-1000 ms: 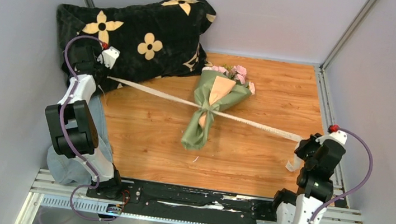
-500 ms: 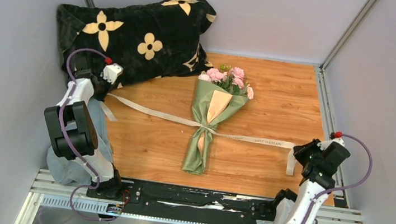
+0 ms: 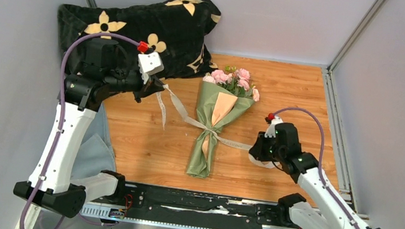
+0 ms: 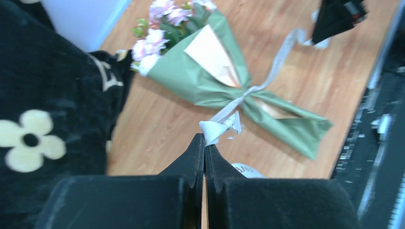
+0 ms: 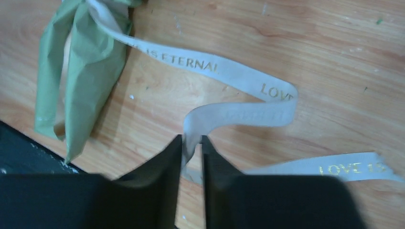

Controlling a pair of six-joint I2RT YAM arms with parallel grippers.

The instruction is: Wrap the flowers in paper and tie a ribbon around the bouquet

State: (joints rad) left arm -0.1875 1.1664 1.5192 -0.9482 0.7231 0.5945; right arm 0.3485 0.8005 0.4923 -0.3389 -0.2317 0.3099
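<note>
Ribbon (image 4: 224,114) knotted round bouquet (image 4: 205,71) waist, ahead of both grippers; left gripper (image 4: 204,143) pinches one tail at fingertips; right gripper (image 5: 192,143) jaws narrowly parted about other tail. Judged: re-grip right, draw tails apart evenly, low

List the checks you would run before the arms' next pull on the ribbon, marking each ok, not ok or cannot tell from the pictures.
1. Left gripper pinches one ribbon end: ok.
2. Right gripper firmly grips the other tail: cannot tell; jaws slightly apart with ribbon between.
3. Ribbon cinched round the bouquet waist: ok.
4. Paper closed around the stems, flowers showing at the top: ok.
5. Both tails taut: not ok; both sag, the right one curled on the table.
</note>
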